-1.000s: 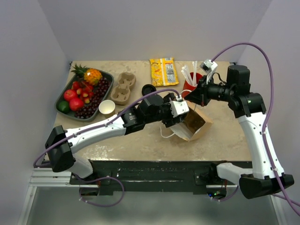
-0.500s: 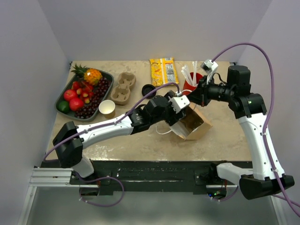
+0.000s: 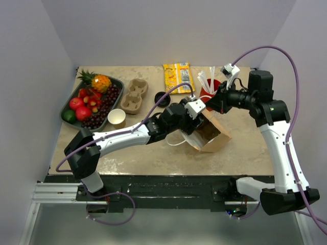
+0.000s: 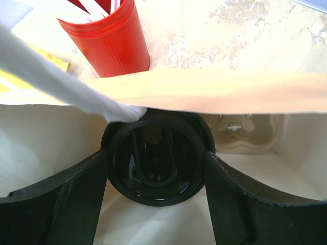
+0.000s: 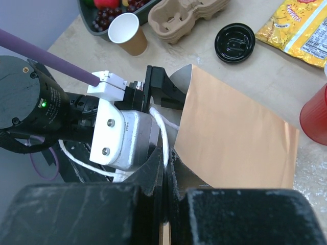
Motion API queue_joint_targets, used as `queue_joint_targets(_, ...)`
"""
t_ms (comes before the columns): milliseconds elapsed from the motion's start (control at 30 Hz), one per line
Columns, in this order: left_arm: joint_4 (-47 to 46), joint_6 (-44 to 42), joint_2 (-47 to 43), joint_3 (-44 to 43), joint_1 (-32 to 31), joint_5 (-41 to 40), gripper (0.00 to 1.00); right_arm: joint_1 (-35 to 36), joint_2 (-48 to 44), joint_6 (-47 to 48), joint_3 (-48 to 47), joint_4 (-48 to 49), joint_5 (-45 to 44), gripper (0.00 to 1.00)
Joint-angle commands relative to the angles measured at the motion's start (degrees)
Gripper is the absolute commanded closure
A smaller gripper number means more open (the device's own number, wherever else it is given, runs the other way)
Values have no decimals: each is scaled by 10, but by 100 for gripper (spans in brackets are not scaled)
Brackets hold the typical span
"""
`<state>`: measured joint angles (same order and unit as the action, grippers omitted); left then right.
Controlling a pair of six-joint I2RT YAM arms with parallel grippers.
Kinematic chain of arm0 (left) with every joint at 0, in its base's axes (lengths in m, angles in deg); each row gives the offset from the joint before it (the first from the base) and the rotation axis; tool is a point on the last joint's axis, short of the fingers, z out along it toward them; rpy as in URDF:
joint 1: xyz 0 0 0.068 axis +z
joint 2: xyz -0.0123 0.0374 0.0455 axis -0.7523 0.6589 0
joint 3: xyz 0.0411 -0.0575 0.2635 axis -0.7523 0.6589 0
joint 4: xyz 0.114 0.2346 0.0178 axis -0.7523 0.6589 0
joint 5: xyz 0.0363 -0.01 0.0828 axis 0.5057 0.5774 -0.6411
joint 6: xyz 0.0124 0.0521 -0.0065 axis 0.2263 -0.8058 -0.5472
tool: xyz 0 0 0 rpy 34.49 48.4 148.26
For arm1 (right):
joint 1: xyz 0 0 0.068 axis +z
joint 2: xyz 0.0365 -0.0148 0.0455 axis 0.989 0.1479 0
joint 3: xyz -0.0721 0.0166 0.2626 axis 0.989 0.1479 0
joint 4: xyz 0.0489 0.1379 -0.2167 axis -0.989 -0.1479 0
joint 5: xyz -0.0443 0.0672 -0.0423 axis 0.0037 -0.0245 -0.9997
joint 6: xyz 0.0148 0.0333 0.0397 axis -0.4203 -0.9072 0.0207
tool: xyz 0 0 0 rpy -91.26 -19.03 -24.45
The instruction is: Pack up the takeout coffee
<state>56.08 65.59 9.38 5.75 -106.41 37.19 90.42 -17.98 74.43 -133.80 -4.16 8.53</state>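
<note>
The takeout coffee [image 4: 156,161] shows its round black lid in the left wrist view, just inside the mouth of the brown paper bag [image 3: 212,133]. My left gripper [image 4: 156,155] is shut on it, one finger pressed against each side of the lid. From above, the left gripper [image 3: 196,115] reaches into the bag's opening and hides the cup. My right gripper [image 5: 167,158] is shut on the bag's white handle [image 5: 162,130] at the rim, holding the bag [image 5: 235,138] open. The right gripper [image 3: 210,104] sits just behind the bag.
A red cup of white utensils [image 3: 208,91] stands right behind the bag. Left of it lie a loose black lid [image 3: 162,97], a pulp cup carrier [image 3: 134,95], a lidless paper cup [image 3: 117,117] and a fruit tray [image 3: 92,102]. A yellow snack packet [image 3: 177,76] lies at the back.
My left arm has stretched to the right and away, carrying the coffee further into the bag's mouth. The right gripper has stayed on the handle.
</note>
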Motion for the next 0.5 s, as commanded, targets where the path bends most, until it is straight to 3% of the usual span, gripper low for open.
queue_joint_targets(0,-77,-15,18,4,5,-9,100,8,7,-7,-36,-17,50,100)
queue_joint_targets(467,-133,-72,63,4,4,0,100,8,37,30,-108,-104,53,100)
